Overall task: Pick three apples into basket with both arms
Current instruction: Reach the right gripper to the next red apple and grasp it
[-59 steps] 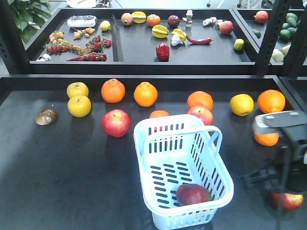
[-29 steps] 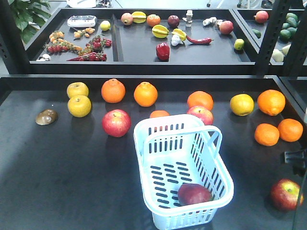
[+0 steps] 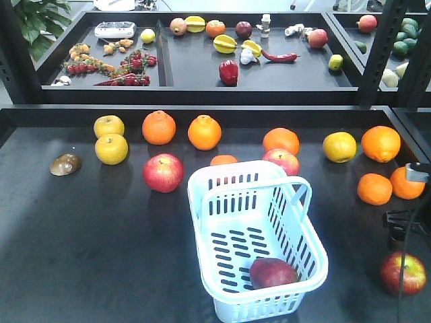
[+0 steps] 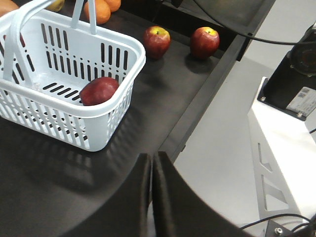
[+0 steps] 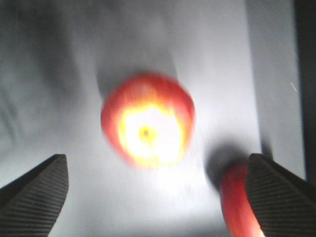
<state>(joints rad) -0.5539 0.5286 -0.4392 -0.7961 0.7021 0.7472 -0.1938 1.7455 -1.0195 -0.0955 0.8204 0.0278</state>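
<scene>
Just changed: The right arm (image 3: 406, 221) came back in at the 3 o'clock edge of the table (image 3: 101, 256), after being almost out of the front view half a second before.
Meaning for the task: One apple (image 3: 273, 272) already lay in the basket (image 3: 202, 185), so two were left. This looked like the approach for the second, not a grasp yet.
Right gripper (image 5: 155, 163): It was spread wide and empty, and the blurred target apple (image 5: 147, 120) sat between the two pads without touching them.
Left gripper (image 4: 152, 165): Its fingers were pressed together with nothing held, low over the table edge at the basket's 7 o'clock.
Target apple: It sat on the table at the basket's 4 o'clock, well apart from it, with another apple (image 4: 157, 42) near it.
Other apples: One (image 3: 163, 172) lay at the basket's 10 o'clock and one (image 3: 281, 161) just behind the rim at 12 o'clock.
Against the earlier frame: A second before, the arm stood further in and covered the oranges (image 3: 374, 189), which were now uncovered. The apple in the basket had rolled slightly.
</scene>
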